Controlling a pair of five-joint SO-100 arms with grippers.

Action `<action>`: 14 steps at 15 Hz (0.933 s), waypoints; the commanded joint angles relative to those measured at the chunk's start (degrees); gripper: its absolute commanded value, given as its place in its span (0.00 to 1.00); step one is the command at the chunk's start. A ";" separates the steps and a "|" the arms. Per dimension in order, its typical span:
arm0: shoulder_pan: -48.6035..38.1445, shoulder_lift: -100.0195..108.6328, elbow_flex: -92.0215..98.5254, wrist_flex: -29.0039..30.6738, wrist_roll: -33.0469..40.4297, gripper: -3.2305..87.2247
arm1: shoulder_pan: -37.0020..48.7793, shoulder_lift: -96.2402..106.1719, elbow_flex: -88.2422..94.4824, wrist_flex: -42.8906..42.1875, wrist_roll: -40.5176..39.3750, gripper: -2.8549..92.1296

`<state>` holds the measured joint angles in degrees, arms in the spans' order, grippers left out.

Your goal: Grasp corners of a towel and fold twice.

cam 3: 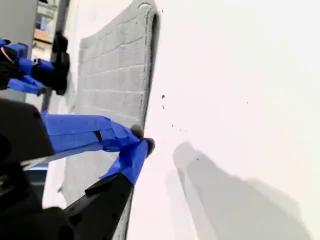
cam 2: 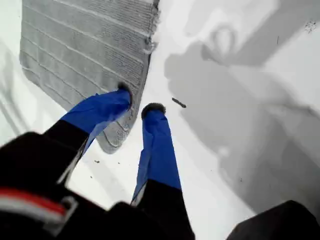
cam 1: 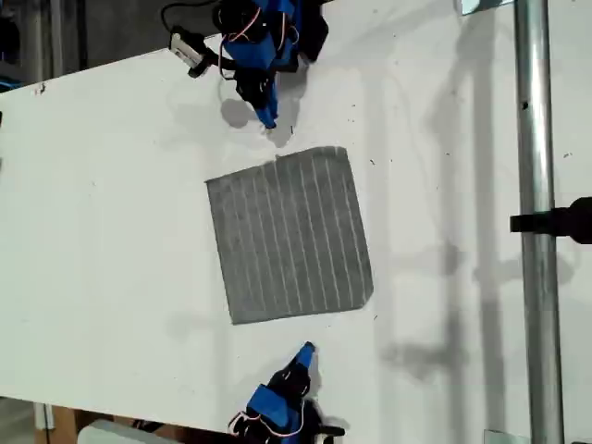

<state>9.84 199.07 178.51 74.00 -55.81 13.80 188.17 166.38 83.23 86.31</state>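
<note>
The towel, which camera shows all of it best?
The exterior view: the whole grey towel lies flat on the white table, all four corners visible. The first wrist view shows only one corner region beyond my first gripper; the second wrist view shows one edge, foreshortened.

Bare table (cam 1: 111, 203) surrounds the towel (cam 1: 289, 236) on all sides. In the exterior view, one arm stands at the towel's 12 o'clock, another at 6 o'clock. A metal pole (cam 1: 536, 231) blocks 3 o'clock.
</note>
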 commanded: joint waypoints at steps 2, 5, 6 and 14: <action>-20.13 0.18 0.18 0.44 -24.52 0.00 | -6.50 0.18 -0.62 0.70 -0.35 0.03; -19.51 0.18 0.18 0.44 -24.61 0.00 | -7.38 0.18 -0.62 0.70 -0.18 0.03; -19.25 0.18 0.18 0.53 -24.61 0.00 | -7.65 0.18 -0.62 0.70 -0.26 0.03; -6.24 -41.57 -30.76 -5.62 -40.61 0.00 | -24.52 -32.70 -31.64 -0.79 -2.72 0.03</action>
<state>0.53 175.78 160.40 71.46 -94.75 -6.59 168.31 146.95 84.02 84.90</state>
